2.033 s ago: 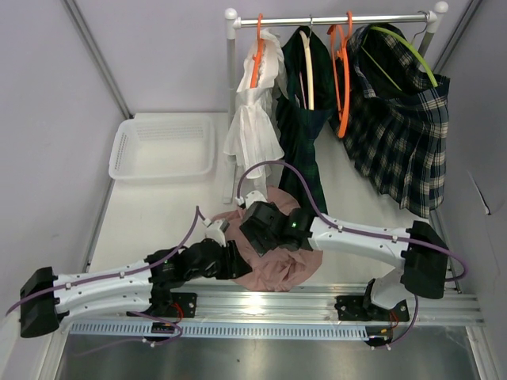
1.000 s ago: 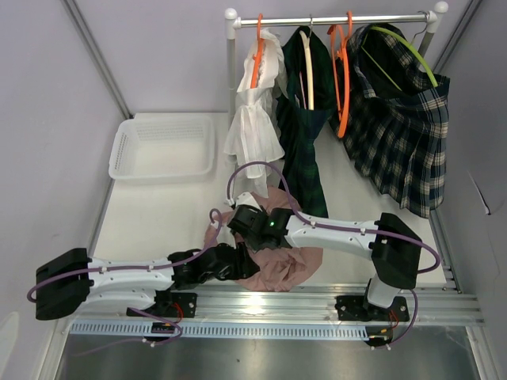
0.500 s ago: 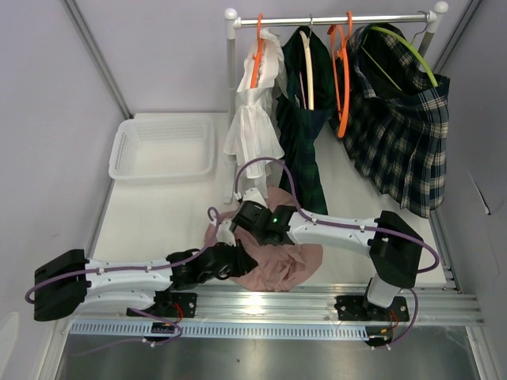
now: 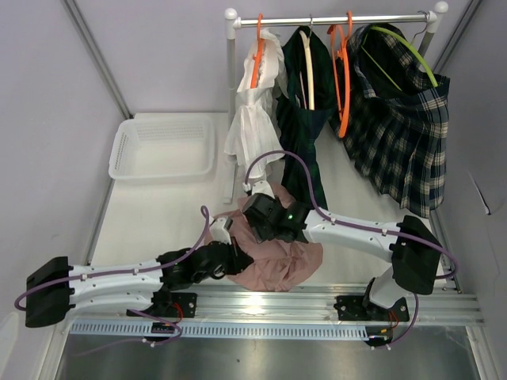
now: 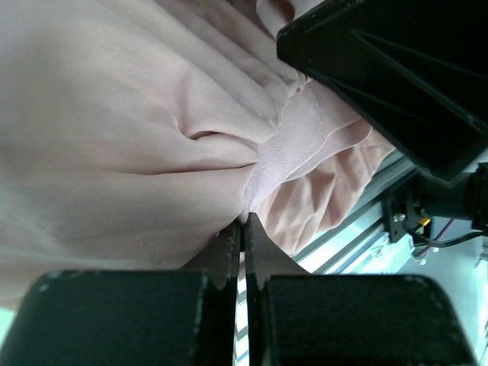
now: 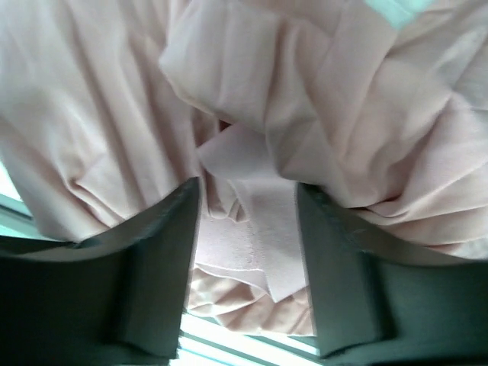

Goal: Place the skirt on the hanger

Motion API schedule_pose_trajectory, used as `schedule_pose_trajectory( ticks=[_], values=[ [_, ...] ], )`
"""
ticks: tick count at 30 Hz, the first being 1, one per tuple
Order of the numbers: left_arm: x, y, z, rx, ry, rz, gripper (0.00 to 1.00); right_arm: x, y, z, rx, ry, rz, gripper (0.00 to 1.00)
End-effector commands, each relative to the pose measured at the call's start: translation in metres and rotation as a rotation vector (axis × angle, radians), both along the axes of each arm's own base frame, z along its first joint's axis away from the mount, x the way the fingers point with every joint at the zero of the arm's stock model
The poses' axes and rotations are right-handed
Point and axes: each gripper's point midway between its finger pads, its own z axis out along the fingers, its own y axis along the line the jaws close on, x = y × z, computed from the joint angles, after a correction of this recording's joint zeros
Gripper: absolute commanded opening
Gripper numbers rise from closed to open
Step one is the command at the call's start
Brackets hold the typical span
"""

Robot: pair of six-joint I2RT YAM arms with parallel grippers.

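Lying crumpled on the white desk (image 4: 158, 214) near its front edge, the pale pink pleated fabric skirt (image 4: 277, 261) is gripped by the left gripper (image 5: 244, 229), jaws clenched on a fold. The right gripper (image 6: 248, 191) straddles the waistband (image 6: 267, 244), jaws released.

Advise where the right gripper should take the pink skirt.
Probably the waistband strip, from straight above: it lies inside the open right gripper, the one flat band on the pink skirt amid loose folds. The left gripper pinches a fold nearby.
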Motion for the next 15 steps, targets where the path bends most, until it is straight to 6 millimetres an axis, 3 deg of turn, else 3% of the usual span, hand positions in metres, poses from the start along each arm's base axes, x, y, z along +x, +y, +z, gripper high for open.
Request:
schedule_pose_trajectory(
  ticks=[1, 5, 10, 11, 15],
  values=[
    [-0.002, 0.004, 0.003, 0.000, 0.006, 0.005, 0.00, 0.003, 0.025, 0.010, 0.061, -0.009, 0.008, 0.63],
    [-0.006, 0.011, 0.005, -0.022, 0.006, 0.005, 0.00, 0.007, 0.024, -0.014, -0.008, 0.012, -0.024, 0.65],
    [-0.008, 0.023, 0.009, -0.009, -0.001, 0.012, 0.00, 0.016, 0.010, -0.022, -0.075, -0.014, -0.072, 0.62],
    [-0.008, 0.024, 0.011, -0.011, -0.005, 0.010, 0.00, 0.018, 0.005, -0.022, -0.090, -0.024, -0.086, 0.59],
    [-0.009, 0.028, 0.020, -0.019, -0.012, 0.011, 0.00, 0.018, -0.010, -0.015, -0.100, -0.043, -0.116, 0.27]
  ],
)
